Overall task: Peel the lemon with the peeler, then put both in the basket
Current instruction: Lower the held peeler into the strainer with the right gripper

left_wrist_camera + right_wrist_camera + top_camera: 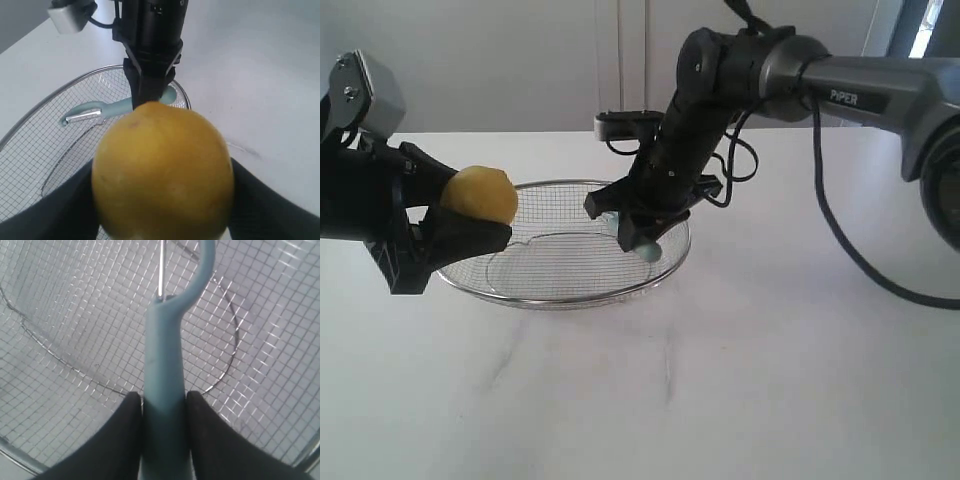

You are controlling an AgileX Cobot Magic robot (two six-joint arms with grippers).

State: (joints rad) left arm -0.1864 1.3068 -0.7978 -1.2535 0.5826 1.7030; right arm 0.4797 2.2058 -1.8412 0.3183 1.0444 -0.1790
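Over the left edge of the basket (560,304), the left claw (468,208) is squeezed tight on the lemon (482,192), held up high so it cannot roll off. Farther right, the right claw (642,222) is pinched on the peeler (648,248) by its blue handle, low over the wire mesh. I think it hangs low so the peeler can be let go softly inside.

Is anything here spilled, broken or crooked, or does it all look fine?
Nothing stands out. The yellow oval lemon sits in the left gripper beside the silver wire-mesh basket; the right gripper holds the teal-handled peeler over it.
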